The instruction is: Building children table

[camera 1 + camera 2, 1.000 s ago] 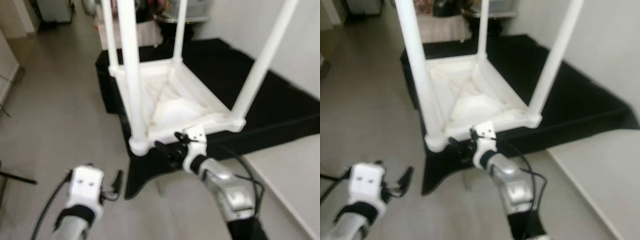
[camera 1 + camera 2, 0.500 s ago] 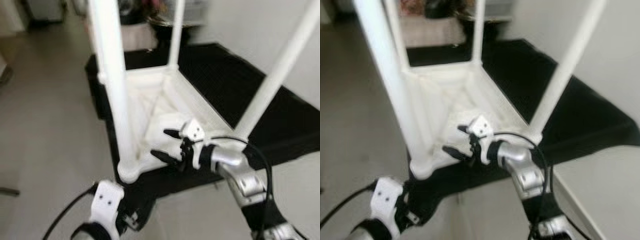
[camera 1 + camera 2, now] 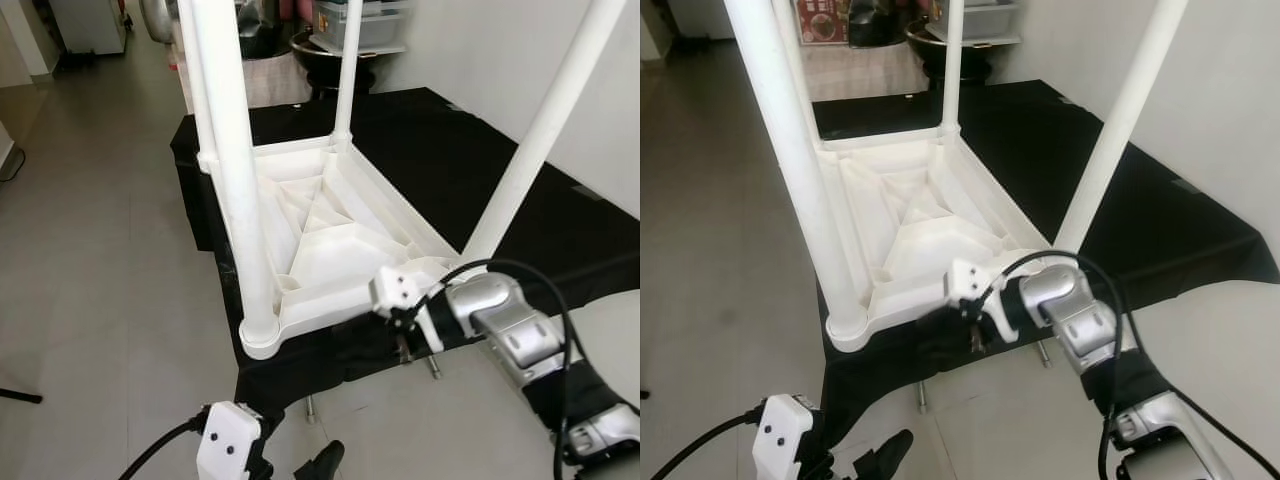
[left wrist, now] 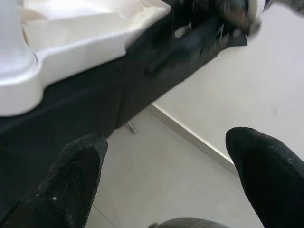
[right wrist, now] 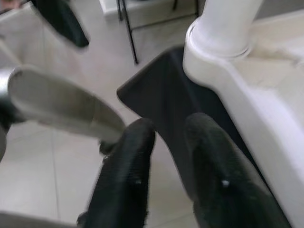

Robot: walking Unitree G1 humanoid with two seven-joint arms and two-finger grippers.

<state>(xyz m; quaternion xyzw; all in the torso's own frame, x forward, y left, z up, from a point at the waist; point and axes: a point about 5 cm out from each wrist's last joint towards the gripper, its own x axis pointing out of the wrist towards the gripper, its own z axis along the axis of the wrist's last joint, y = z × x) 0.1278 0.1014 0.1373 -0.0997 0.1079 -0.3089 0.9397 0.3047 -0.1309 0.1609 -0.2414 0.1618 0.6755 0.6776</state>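
Note:
The white children's table (image 3: 330, 220) lies upside down on a black-draped platform (image 3: 450, 150), its round legs pointing up. The near-left leg (image 3: 235, 170) rises from the front corner, the near-right leg (image 3: 540, 140) slants up at the right. My right gripper (image 3: 945, 335) hangs just off the table's near edge, in front of the black cloth. Its fingers (image 5: 133, 175) stand close together with nothing between them. My left gripper (image 4: 166, 161) is high over the floor tiles in front of the platform, open and empty, with one finger (image 3: 325, 462) sticking out.
Grey floor tiles (image 3: 100, 250) stretch away on the left. A white wall (image 3: 520, 50) borders the platform on the right. Pots and a storage box (image 3: 350, 20) crowd the far end. A pale slab (image 3: 1230, 330) lies at the lower right. Thin metal feet (image 3: 310, 405) poke out under the cloth.
My right gripper came back from over the table's underside, moved in front of the near edge and drew its spread fingers together. The left gripper moved and turned. The head camera shifted.

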